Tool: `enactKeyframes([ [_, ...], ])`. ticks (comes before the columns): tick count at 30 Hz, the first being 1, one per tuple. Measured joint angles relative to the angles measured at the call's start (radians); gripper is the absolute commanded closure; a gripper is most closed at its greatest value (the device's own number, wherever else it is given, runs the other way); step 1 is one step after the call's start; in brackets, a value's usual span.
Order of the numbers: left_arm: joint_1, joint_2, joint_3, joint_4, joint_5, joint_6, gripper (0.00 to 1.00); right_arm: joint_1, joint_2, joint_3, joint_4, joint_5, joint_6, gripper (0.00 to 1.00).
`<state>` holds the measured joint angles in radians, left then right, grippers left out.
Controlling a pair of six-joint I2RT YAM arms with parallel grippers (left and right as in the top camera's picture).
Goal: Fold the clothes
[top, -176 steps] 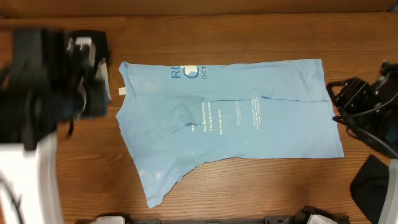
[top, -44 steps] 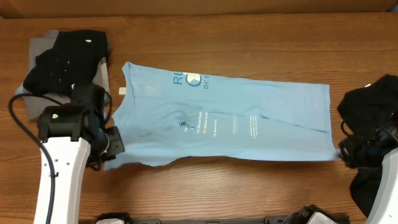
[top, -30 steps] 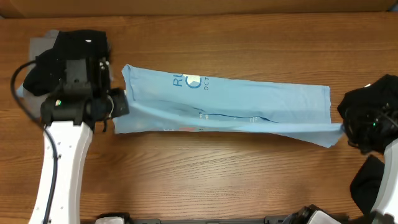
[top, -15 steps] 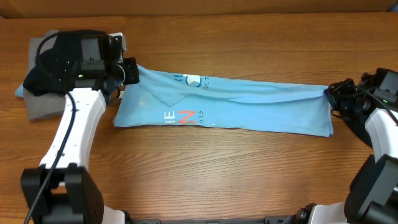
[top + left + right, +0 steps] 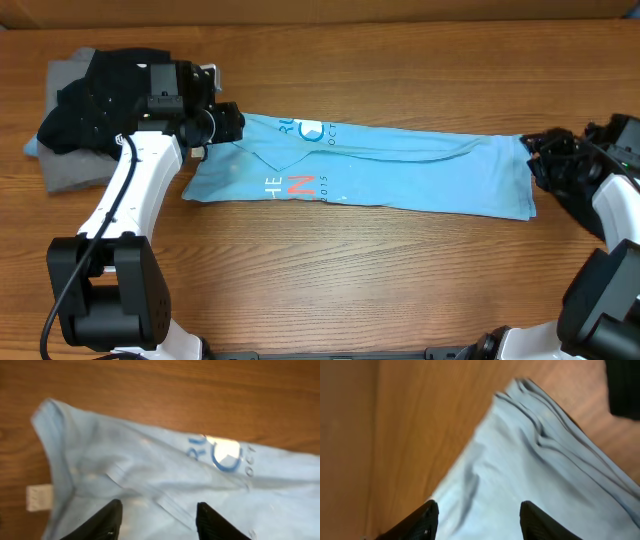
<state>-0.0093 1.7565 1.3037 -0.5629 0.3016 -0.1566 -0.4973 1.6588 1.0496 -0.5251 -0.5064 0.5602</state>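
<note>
Left claw (image 5: 234, 123) and right claw (image 5: 529, 160) gape beside one T-shirt (image 5: 400, 178).

Your overhead camera looked straight down on the whole tabletop (image 5: 400, 285), from the left arm (image 5: 125, 215) to the right arm (image 5: 615, 210). Your left wrist camera sat close above the collar end of the T-shirt (image 5: 420, 180), facing down. Your right wrist camera sat equally close over the opposite end. All three views shared that shirt.

A robotics lab bench: wooden table (image 5: 400, 260) with left arm (image 5: 130, 215) and right arm (image 5: 612, 205).
</note>
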Motion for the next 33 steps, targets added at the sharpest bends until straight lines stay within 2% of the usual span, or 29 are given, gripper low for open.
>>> enactKeyframes([
  [4, -0.033, 0.005, 0.001, -0.059, 0.018, 0.012, 0.45, 0.001, 0.000, 0.000, -0.101, -0.021, -0.071, 0.43],
  [9, -0.109, 0.071, 0.008, -0.070, 0.018, 0.034, 0.46, 0.002, 0.000, 0.001, -0.194, -0.031, -0.133, 0.43],
  [17, -0.174, 0.222, 0.008, -0.072, 0.017, 0.038, 0.47, 0.002, 0.000, 0.001, -0.245, -0.035, -0.191, 0.43],
  [19, -0.174, 0.231, 0.008, -0.069, 0.011, 0.038, 0.54, 0.002, 0.000, 0.001, -0.248, -0.034, -0.195, 0.43],
  [23, -0.174, 0.232, 0.008, -0.050, 0.002, 0.044, 0.86, 0.002, 0.000, 0.001, -0.251, -0.028, -0.199, 0.43],
  [25, -0.174, 0.232, 0.008, -0.043, 0.008, 0.051, 0.96, 0.002, 0.000, 0.001, -0.252, -0.026, -0.201, 0.43],
  [32, -0.174, 0.232, 0.020, -0.045, 0.099, 0.057, 0.95, 0.002, 0.000, 0.001, -0.253, -0.010, -0.203, 0.43],
  [33, -0.174, 0.232, 0.029, -0.062, 0.106, 0.057, 0.82, 0.002, 0.000, 0.001, -0.252, -0.009, -0.203, 0.43],
])
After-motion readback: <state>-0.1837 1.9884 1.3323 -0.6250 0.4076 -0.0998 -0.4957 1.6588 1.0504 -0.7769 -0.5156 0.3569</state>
